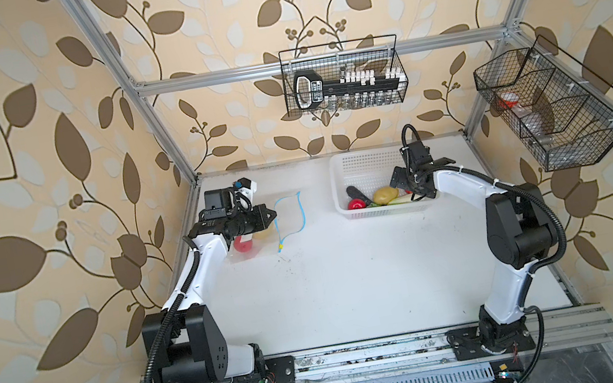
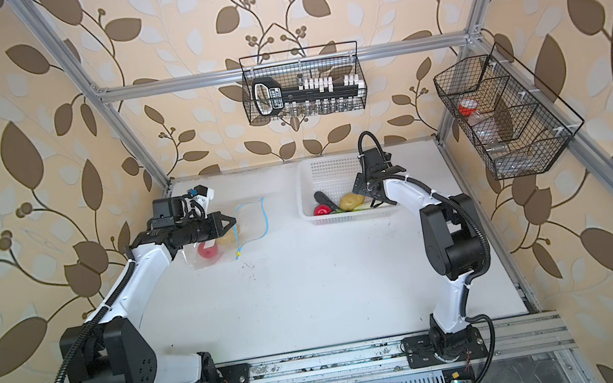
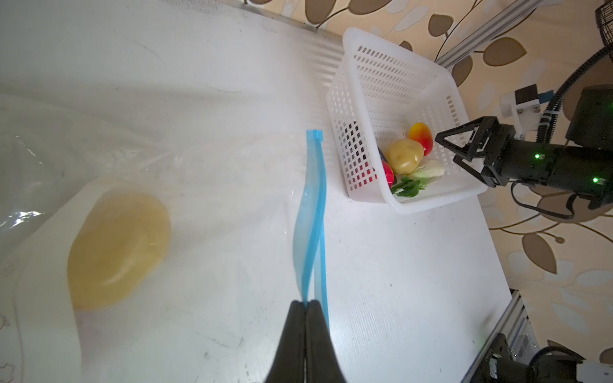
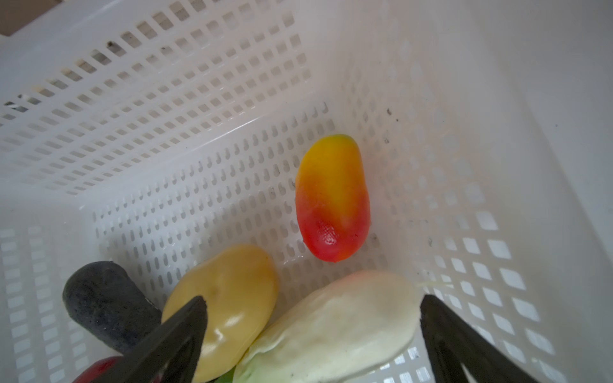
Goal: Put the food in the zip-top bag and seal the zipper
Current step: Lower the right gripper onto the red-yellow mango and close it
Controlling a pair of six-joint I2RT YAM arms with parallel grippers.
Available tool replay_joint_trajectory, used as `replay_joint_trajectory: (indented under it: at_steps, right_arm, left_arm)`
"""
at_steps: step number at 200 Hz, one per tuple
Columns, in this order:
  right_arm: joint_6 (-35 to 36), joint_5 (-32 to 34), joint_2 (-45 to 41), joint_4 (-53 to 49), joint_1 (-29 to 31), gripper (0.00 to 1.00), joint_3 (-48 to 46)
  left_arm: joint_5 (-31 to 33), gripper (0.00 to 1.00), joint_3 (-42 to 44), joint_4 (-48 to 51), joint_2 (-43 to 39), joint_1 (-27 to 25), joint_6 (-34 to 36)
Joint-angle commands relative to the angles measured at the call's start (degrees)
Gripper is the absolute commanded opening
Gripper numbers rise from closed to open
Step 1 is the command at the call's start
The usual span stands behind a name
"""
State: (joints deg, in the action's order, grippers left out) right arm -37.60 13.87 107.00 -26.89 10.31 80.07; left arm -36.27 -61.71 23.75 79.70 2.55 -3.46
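The clear zip-top bag (image 3: pixel 199 149) lies at the left of the table with a potato (image 3: pixel 119 248) and a red tomato (image 1: pixel 242 244) inside. My left gripper (image 3: pixel 306 303) is shut on one lip of the blue zipper (image 3: pixel 313 199) and holds the mouth apart; the yellow tab (image 1: pixel 280 247) is at the near end. The rest of the food sits in the white basket (image 1: pixel 336 179): red-yellow fruit (image 4: pixel 331 199), potato (image 4: pixel 229 298), white radish (image 4: pixel 338 325), dark eggplant (image 4: pixel 102 298), tomato (image 1: pixel 356 204). My right gripper (image 4: pixel 311 311) hangs open inside the basket, its fingers above the food.
Two black wire baskets hang off the frame, one at the back (image 1: pixel 345 80) and one at the right (image 1: pixel 551 105). Aluminium posts (image 1: pixel 160 132) bound the white table (image 1: pixel 353 277). The arm bases stand on the front rail.
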Motion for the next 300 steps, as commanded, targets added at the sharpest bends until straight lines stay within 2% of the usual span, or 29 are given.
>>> replay_joint_trajectory:
  at_steps: [1,211,272,300]
  right_arm:
    - [1.0,0.2,1.3,-1.0,-0.6,1.0,3.0]
    - [4.6,3.1,15.1,-3.0,-1.5,1.0,15.7]
    - [3.6,3.5,18.1,-2.0,-2.1,0.94,16.5]
    - [3.9,3.1,19.1,-1.8,-2.4,0.85,17.0]
  left_arm:
    - [0.5,0.0,-0.2,-0.5,-0.7,-0.6,0.7]
    - [-0.8,0.0,-0.5,-0.4,-0.2,-0.6,0.6]
    - [-0.8,0.0,-0.6,-0.2,0.0,-0.5,0.7]
    - [-0.9,0.0,-0.7,-0.2,0.3,-0.5,0.6]
